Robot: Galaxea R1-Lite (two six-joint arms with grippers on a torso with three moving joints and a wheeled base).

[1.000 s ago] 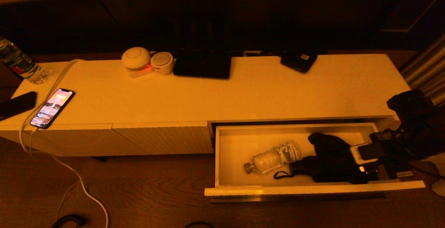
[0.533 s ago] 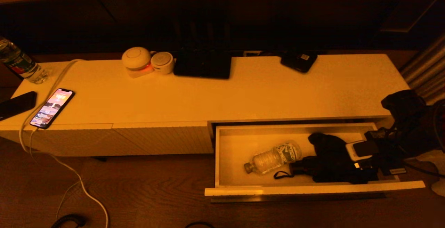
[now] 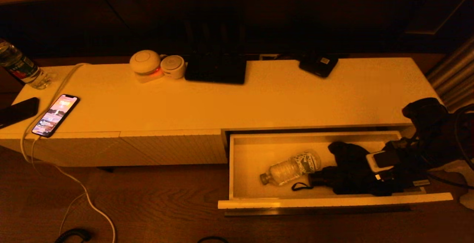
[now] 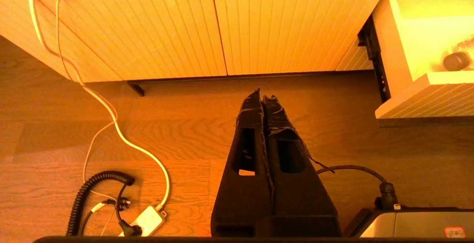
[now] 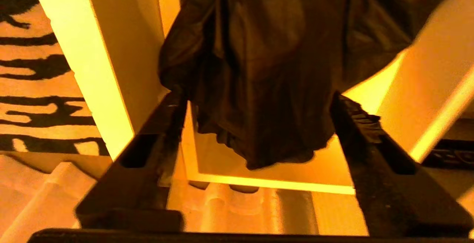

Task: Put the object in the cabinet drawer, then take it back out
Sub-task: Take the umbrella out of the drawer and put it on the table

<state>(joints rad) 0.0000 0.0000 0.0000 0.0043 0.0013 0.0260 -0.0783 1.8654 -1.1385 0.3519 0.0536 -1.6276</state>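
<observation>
The drawer (image 3: pixel 333 200) stood pulled out of the cabinet (image 3: pixel 229 98). The right claw (image 5: pixel 255 124) was down inside its right end, fingers (image 5: pixel 355 124) spread wide on either side of a black folded umbrella (image 3: pixel 351 170), which lay on the drawer floor directly ahead of the claw, its cloth between the fingers. Just beyond the umbrella lay a plastic bottle (image 3: pixel 290 169). The left claw (image 4: pixel 263 100) hung over the floor (image 4: pixel 185 135), well left of the drawer, fingers pressed together and empty.

Ribbed matt drawer (image 3: pixel 333 200), crinkled clear plastic bottle (image 3: pixel 290 168), wood-grain floor (image 4: pixel 185 132)
</observation>
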